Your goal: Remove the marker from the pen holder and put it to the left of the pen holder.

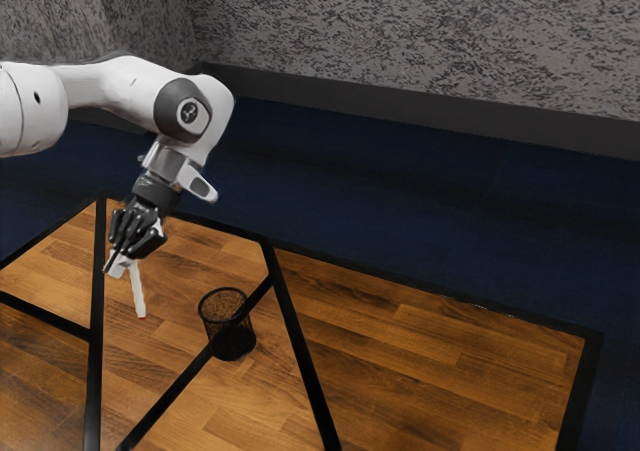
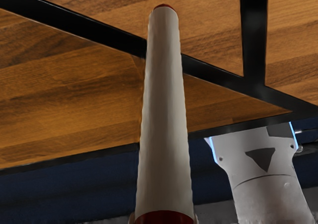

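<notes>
Clamped in the black two-finger gripper (image 1: 120, 262), the white, red-ended cylindrical marker (image 1: 138, 292) slants steeply downward on the exterior view's left of the black mesh pen holder (image 1: 229, 327), so placing it probably means tipping its long axis toward the wooden desk (image 1: 430, 356).

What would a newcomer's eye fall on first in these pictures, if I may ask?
Probably the long pale marker with red ends, held in the gripper and looming large in the wrist view. Next, the black mesh pen holder standing on the wooden table, toward the exterior view's right from the marker.
</notes>
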You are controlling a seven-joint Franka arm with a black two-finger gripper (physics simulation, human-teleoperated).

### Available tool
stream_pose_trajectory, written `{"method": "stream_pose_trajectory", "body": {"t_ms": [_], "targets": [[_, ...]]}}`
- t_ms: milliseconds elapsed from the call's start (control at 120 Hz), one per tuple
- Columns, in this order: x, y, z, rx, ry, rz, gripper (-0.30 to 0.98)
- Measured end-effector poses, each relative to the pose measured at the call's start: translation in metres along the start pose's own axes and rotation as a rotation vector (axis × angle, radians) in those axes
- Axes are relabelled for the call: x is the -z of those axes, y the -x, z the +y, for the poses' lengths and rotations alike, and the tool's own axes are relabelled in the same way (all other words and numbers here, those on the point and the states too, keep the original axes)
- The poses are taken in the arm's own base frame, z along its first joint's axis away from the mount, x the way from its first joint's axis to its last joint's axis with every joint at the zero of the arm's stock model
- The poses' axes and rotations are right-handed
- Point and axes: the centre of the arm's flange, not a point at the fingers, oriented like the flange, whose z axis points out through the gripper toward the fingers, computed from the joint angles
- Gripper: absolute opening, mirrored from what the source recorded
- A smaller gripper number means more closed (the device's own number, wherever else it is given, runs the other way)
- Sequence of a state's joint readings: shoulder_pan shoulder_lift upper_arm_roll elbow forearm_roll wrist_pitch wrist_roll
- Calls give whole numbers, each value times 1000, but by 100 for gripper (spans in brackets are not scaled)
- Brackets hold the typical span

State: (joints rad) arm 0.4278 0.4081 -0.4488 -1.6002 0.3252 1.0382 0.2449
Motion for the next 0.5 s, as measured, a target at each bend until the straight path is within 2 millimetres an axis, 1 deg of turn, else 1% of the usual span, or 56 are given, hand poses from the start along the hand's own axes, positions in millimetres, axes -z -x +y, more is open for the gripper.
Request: {"method": "stream_pose_trajectory", "body": {"t_ms": [67,175,317,425,500], "targets": [[-23,-7,-13,1,44,-69,-7],[-67,-23,-37,-5,128,-193,-7],[-108,-44,-59,-6,204,-306,-6],[-125,-58,-67,-11,231,-352,18],[-128,-64,-69,-13,233,-356,33]]}}
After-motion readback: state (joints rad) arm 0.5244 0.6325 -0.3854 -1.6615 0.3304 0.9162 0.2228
